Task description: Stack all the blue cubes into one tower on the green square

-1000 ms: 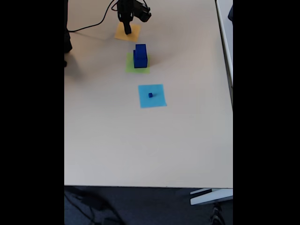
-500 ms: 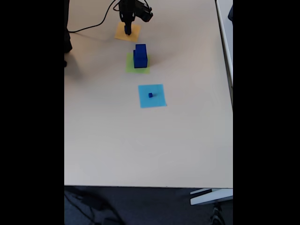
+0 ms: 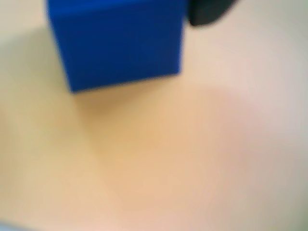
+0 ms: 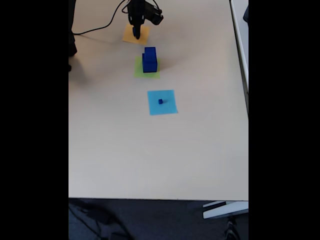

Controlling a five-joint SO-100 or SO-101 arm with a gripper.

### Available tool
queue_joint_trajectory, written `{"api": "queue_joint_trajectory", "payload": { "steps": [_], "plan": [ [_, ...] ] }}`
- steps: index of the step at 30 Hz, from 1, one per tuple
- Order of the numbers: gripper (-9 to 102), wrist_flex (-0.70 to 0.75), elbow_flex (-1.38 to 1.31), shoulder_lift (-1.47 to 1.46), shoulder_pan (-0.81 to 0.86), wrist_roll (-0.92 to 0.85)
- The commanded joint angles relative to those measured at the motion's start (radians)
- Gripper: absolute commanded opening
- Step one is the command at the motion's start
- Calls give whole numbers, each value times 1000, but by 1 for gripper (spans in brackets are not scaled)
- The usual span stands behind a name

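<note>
No writing, brand or label legible anywhere; the wrist view is badly blurred.

Fixed view: the stack of blue cubes point(image 4: 149, 59) stands upright on the green square point(image 4: 147, 73), long axis vertical, a smaller cube on a larger one. Faces sit roughly square to the patch edges. A tiny blue cube point(image 4: 160, 101) sits alone near the middle of the light-blue square point(image 4: 162, 102), nearer the camera than the stack and well apart from it.

My gripper point(image 4: 136, 35) hangs over the orange-yellow square point(image 4: 136, 34) at the far end of the table point(image 4: 150, 155), fingers pointing down. From here the stack lies near the gripper, on the camera side and slightly right; the tiny cube lies further out along the same line. A black cable point(image 4: 97, 28) trails left from the arm.

Wrist view: a large blue face point(image 3: 118, 41) fills the top left, a dark finger tip point(image 3: 207, 12) at the top edge beside it, orange-tinted surface below.

Jaw opening: about half; I cannot tell whether anything is held.
</note>
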Motion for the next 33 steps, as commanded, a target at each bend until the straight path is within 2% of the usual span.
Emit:
{"api": "queue_joint_trajectory", "payload": {
  "steps": [1,21,33],
  "plan": [
    [23,8,-55,6,-11,5],
    [4,11,-55,17,3,-34],
    [0,54,-54,123,52,-48]
  ]
}}
